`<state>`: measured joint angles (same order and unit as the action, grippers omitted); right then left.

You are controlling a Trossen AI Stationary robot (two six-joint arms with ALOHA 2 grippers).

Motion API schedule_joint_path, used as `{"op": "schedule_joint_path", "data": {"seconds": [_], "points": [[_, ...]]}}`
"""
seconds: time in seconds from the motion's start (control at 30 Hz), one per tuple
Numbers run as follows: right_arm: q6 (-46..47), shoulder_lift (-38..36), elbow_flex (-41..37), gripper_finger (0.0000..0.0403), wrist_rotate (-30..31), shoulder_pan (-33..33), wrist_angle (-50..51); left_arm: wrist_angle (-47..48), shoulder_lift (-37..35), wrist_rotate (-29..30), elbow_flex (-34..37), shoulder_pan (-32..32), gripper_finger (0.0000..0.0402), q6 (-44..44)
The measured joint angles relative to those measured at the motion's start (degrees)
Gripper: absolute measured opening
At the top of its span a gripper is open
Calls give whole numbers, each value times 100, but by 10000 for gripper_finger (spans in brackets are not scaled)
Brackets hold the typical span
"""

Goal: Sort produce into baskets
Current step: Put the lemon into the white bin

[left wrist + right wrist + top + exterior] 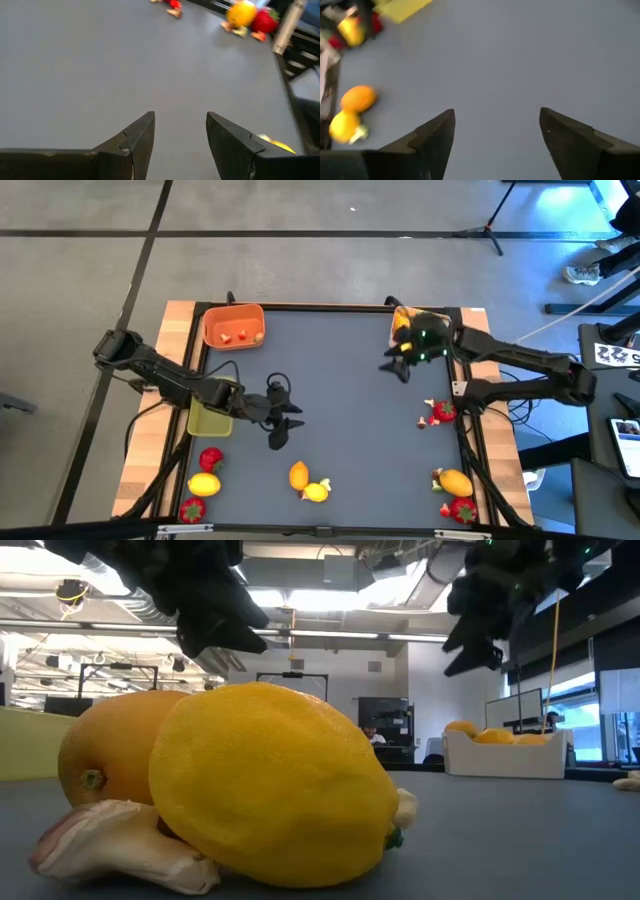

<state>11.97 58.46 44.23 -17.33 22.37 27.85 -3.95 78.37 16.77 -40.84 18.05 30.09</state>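
Hovering my right gripper (398,366) spread and empty beside the white basket (505,753), I should swing toward the orange (358,98) and lemon (342,125). My left gripper (180,131), half-parted, seemingly holds nothing near the yellow-green basket (209,419).
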Motion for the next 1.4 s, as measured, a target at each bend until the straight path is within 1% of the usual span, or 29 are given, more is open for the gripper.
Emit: {"op": "schedule_joint_path", "data": {"seconds": [0.1,0.17,0.27,0.33,0.43,0.57,0.7,0.77,0.9,1.0,1.1,1.2,1.3,1.4], "points": [[188,60,-2,289,482,-834,-83,0,0,-262,2,154,173,1],[356,125,-2,289,925,-1393,-207,0,0,-288,2,270,173,-13],[688,321,-2,289,1680,-2175,-457,0,0,-298,2,361,173,-261],[855,505,-2,289,2012,-2657,-740,-10,0,-297,2,374,173,-374],[941,817,-2,289,2269,-3262,-1203,-111,0,-297,2,317,173,-468],[1019,1282,-2,289,2333,-3841,-1852,-327,80,-288,2,324,186,-474],[1023,1703,-5,289,2336,-4146,-2298,-742,452,-414,2,424,224,-493],[1032,1909,-8,289,2336,-4214,-2527,-1051,700,-790,2,450,243,-453],[1161,2134,-6,289,2343,-4275,-2562,-1386,1107,-1528,-11,492,269,-261],[1214,2220,-6,289,2343,-4267,-2529,-1535,1349,-1798,-20,568,274,-165],[1222,2246,-6,289,2384,-4264,-2522,-1629,1599,-1928,-17,655,271,-169],[1223,2245,-6,289,2523,-4264,-2535,-1945,1838,-1932,-17,724,270,-226],[1224,2245,-6,289,2539,-4264,-2548,-2250,2036,-1961,-17,785,269,-332],[1224,2245,-6,289,2539,-4264,-2536,-2226,2173,-1977,-17,828,269,-345]]}}
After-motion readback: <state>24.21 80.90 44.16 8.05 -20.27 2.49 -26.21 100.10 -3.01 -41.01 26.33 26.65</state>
